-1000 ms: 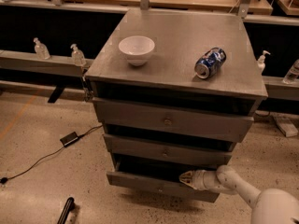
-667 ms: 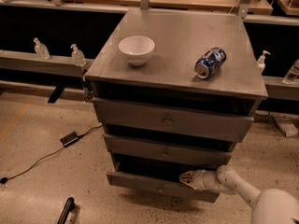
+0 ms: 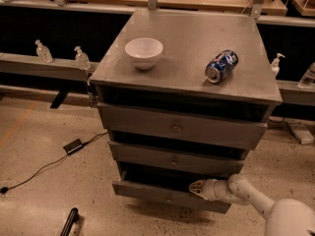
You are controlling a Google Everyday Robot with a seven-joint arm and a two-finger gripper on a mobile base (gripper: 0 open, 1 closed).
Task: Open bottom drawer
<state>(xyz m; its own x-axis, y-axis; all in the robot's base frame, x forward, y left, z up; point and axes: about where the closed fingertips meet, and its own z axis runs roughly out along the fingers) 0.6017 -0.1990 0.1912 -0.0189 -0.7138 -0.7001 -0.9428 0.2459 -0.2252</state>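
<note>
A white bowl [image 3: 143, 52] and a tipped blue can [image 3: 221, 66] sit on the desk [image 3: 187, 31]; the bottom drawer [image 3: 147, 191] stands slightly out, the claw [image 3: 198, 188] at its upper edge, right of centre; whether the claw is apart or together cannot be told

White arm [image 3: 258, 203]; cream gripper [image 3: 195, 188] at bottom drawer [image 3: 147, 192]

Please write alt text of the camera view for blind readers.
A robot's gripper is at the top edge of the partly open bottom drawer of a grey cabinet. On top sit a white bowl and a blue can on its side.
</note>
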